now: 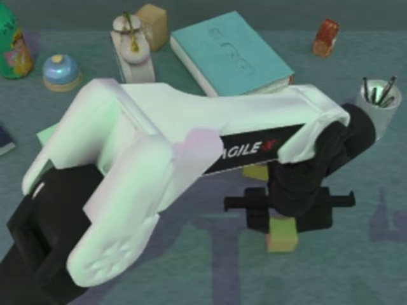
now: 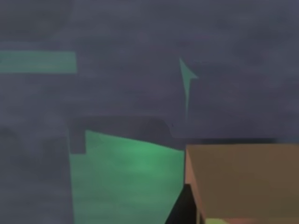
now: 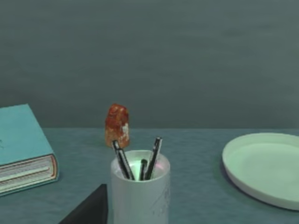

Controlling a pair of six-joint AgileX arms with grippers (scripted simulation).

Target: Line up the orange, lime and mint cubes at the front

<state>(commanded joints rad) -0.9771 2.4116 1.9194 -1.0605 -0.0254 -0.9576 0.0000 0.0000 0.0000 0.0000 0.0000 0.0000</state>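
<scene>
My left arm reaches across the table, and its gripper hangs over the front centre-right. It is shut on the pale orange cube, which sits low at the front. In the left wrist view the orange cube fills the corner, with one dark finger against its side. Only a corner of the lime cube shows from under the arm, behind the gripper. At the left, a sliver of the mint cube shows behind the arm. The right arm is out of the top view. My right gripper is parked and open by the pen cup.
At the back stand a teal book, a tan block, a white figurine, a bell, a painted doll and a glossy red-orange object. A pen cup stands at the right. A white plate lies to the right of it.
</scene>
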